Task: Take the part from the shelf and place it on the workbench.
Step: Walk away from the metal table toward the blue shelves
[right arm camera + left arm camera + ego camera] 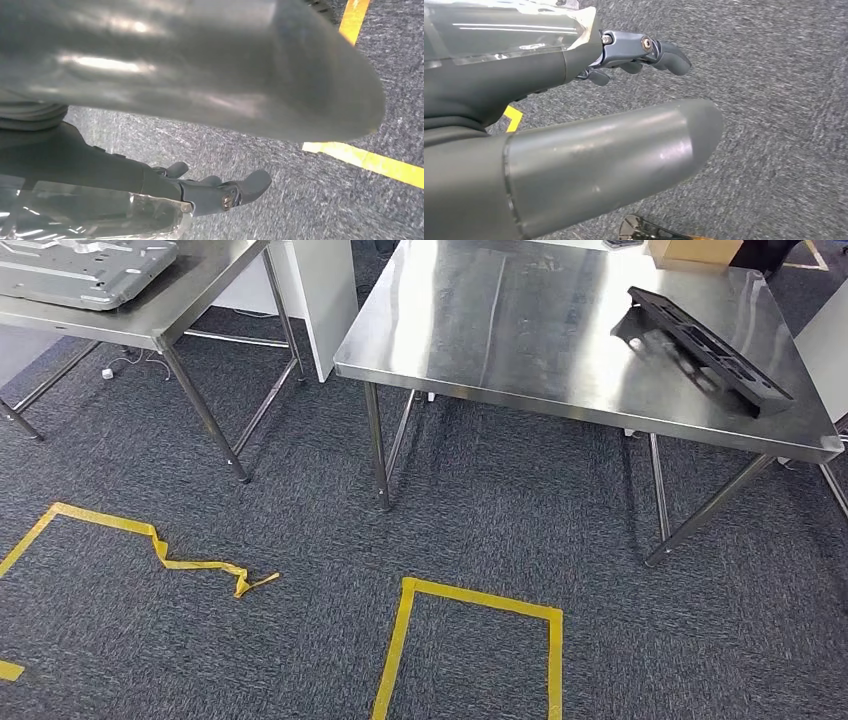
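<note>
At 2 o'clock in head view, black part (705, 345) lying on steel workbench (520, 330), long side running toward the right-hand edge, near end close to that edge. Looks raised at the far end, though hard to confirm from this angle. Judged as already set down.

Left hand (549, 85) hanging over grey carpet (480, 540), fingers apart, nothing in it. Right hand (125, 170) likewise loose and unladen, just above yellow tape (470, 595).

Risks:
- Part near the bench edge; a knock to a table leg while stepping could slide it off.
- Loose, crumpled tape strip (200, 562) at 8 o'clock; could snag a foot.
- Second table (150, 325) at 10 o'clock, bearing grey metal panel (85, 270); tight gap between the two tables for any turn.
</note>
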